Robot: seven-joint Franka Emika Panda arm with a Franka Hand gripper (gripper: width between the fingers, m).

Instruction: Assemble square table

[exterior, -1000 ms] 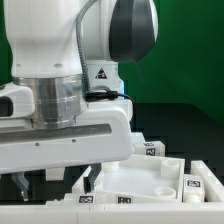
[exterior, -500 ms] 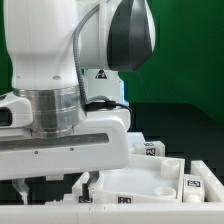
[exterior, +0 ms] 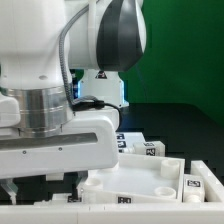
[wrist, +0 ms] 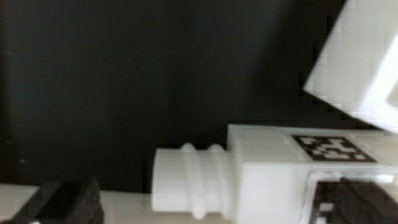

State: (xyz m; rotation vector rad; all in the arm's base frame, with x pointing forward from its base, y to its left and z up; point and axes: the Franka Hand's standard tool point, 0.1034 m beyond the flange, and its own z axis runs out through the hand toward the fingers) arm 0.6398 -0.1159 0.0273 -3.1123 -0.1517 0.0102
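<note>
Plain green backdrop (exterior: 190, 50), black tabletop (exterior: 185, 122) beneath it, even indoor light

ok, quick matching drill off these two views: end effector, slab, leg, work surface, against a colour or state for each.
Things:
A end effector
B slab
C leg
D work surface

Matches:
1 black
2 round stub at one end
3 open, holding nothing
4 round socket in its top

Pairs: A-3, B-4, C-2, D-1
</note>
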